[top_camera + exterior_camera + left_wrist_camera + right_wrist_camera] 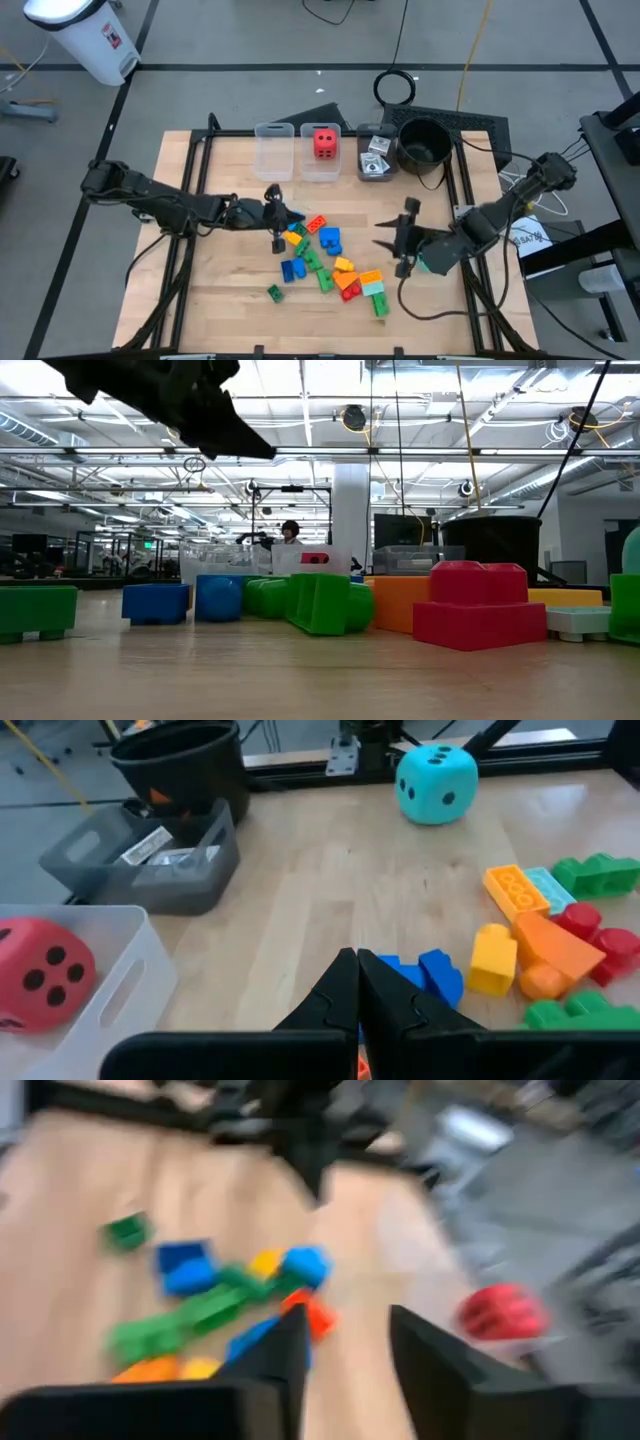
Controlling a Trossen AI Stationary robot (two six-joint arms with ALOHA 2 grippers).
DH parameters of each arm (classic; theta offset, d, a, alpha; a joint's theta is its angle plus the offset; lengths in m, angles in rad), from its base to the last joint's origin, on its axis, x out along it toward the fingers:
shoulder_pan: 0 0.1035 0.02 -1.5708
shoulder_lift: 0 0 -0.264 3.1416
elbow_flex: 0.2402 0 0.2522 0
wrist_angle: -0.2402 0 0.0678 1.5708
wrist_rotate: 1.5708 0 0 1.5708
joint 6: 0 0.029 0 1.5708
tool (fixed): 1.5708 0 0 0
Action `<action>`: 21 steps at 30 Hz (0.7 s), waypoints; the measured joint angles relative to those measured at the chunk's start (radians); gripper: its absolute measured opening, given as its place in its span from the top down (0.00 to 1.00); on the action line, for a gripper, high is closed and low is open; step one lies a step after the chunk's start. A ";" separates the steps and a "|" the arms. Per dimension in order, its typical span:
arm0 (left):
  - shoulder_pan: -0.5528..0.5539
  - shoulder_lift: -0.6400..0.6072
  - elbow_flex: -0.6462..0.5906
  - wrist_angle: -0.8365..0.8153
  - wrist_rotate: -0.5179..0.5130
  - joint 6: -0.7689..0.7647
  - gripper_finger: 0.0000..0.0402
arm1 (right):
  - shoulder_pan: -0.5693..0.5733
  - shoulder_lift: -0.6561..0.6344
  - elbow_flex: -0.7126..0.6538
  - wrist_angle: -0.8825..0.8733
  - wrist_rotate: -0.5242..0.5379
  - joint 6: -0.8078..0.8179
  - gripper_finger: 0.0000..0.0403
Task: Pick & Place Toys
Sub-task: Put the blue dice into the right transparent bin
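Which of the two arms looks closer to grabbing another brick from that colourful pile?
Probably the left. Its end effector hangs at the edge of the brick pile, fingers together; the right end effector is open, off to the side.

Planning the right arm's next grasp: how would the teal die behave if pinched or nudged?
The teal die looks like soft foam, so it would probably squash slightly and weigh little. Its rounded corners suggest a nudge might tumble it across the bare table. The matte surface probably grips well.
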 joint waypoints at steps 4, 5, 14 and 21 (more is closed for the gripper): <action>0.027 0.000 -0.006 -0.011 0.010 -0.001 1.00 | -0.014 0.044 0.066 -0.081 -0.156 0.071 0.41; 0.032 0.000 -0.006 -0.003 0.011 -0.001 1.00 | -0.015 0.065 0.087 -0.122 -0.186 0.092 0.34; 0.071 0.000 -0.006 0.002 0.012 0.000 0.98 | -0.055 0.270 0.221 -0.695 -0.551 0.440 0.06; 0.097 0.000 -0.006 0.003 0.012 0.000 0.98 | -0.073 0.317 0.153 -1.012 -0.686 0.883 0.13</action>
